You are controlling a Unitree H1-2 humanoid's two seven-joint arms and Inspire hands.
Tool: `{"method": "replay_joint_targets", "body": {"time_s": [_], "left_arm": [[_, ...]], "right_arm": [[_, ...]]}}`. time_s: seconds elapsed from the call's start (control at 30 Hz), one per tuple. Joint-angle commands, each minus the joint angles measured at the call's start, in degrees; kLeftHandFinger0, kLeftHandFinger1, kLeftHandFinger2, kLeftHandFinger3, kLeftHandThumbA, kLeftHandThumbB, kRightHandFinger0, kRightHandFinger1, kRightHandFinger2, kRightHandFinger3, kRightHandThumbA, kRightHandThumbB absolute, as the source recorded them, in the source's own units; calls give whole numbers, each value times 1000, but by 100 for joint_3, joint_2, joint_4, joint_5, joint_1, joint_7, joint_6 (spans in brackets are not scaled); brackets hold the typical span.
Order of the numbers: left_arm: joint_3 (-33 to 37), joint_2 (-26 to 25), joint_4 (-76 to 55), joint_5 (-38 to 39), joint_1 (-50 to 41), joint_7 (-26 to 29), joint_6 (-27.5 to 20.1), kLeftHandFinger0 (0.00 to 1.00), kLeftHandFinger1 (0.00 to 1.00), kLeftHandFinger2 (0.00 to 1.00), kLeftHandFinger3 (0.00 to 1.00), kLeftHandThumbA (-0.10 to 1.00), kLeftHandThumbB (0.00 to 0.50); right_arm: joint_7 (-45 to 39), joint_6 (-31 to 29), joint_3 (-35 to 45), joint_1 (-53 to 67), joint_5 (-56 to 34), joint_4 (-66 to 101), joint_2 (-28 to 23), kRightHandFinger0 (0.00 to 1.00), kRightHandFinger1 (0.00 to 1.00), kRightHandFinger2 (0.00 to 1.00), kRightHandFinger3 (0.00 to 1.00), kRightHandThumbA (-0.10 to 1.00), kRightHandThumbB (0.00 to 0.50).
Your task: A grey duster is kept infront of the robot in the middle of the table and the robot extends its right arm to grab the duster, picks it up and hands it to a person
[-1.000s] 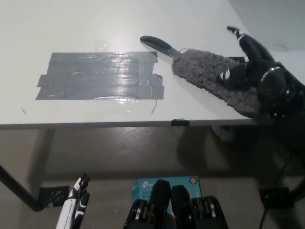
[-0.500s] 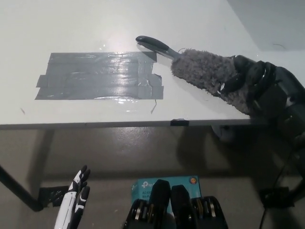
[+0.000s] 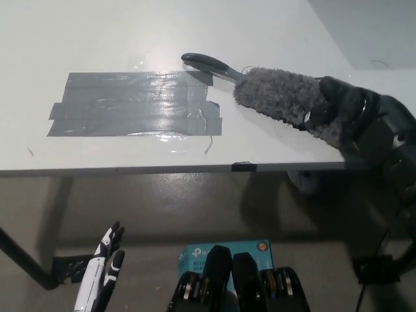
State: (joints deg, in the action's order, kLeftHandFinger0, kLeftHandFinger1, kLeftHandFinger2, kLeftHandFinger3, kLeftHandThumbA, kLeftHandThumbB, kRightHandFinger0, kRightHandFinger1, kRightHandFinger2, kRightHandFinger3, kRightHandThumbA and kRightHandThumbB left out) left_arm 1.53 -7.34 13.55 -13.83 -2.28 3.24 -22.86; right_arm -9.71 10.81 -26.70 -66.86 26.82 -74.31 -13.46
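Head view: I see the grey duster (image 3: 286,101) lying on the white bench (image 3: 97,39), toward its right side near the front edge. Its dark handle (image 3: 207,64) points up-left, and the tip overlaps the upper right corner of the grey tape patch (image 3: 133,104) stuck across the middle of the bench. The fluffy head runs down-right from the handle.

The black right hand (image 3: 344,107) comes in from the right and sits on the far end of the duster head, with its fingers (image 3: 320,116) wrapped around the fluff, grasping it.

The white left hand (image 3: 101,273) hangs low at the lower left, below the bench edge and over the floor (image 3: 149,208), fingers loosely apart and holding nothing. A teal box (image 3: 224,252) lies on the floor at the bottom centre.
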Motion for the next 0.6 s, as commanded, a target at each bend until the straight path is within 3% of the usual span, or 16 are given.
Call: {"method": "replay_joint_targets", "body": {"time_s": [0.0,0.03,0.07,0.13,0.2,0.27,0.33,0.43,0.47,0.57], "left_arm": [[19,-93,-44,4,99,14,-221,1000,1000,1000,1000,992,276],[16,-85,-68,16,91,4,-171,1000,1000,1000,1000,991,276],[16,-77,-80,12,80,7,-156,1000,1000,1000,1000,982,273],[16,-83,-45,-40,88,50,-230,1000,1000,1000,1000,974,264],[12,-86,-39,-30,104,48,-237,1000,1000,1000,1000,958,259],[1,-87,-9,-6,141,51,-266,1000,1000,1000,1000,952,258],[-2,-91,-3,-3,175,46,-257,1000,1000,1000,1000,948,257],[-5,-83,-43,19,178,22,-173,1000,1000,1000,1000,943,258],[-5,-86,10,39,196,21,-229,1000,1000,1000,1000,940,256],[-4,-80,-39,15,178,22,-155,1000,1000,1000,1000,937,257]], "right_arm": [[288,-411,153,198,-106,-35,-92,262,434,433,358,-100,158],[297,-522,201,210,-148,0,-114,110,300,331,255,-100,181],[278,-574,214,223,-157,38,-128,131,465,571,407,-100,181],[194,-652,192,248,-120,148,-151,63,529,754,585,-100,179],[126,-716,146,278,-72,276,-175,51,579,856,679,-100,188],[-125,-714,164,336,-127,562,-232,0,520,815,615,-100,181],[-497,-675,287,434,-322,919,-322,0,543,846,628,-100,170],[-921,-622,391,669,-498,1567,-514,32,569,888,683,-100,203],[-1096,-498,436,769,-573,1865,-586,39,588,924,754,-100,209],[-1522,-265,528,1029,-773,2613,-758,47,599,953,837,-100,198]]}}
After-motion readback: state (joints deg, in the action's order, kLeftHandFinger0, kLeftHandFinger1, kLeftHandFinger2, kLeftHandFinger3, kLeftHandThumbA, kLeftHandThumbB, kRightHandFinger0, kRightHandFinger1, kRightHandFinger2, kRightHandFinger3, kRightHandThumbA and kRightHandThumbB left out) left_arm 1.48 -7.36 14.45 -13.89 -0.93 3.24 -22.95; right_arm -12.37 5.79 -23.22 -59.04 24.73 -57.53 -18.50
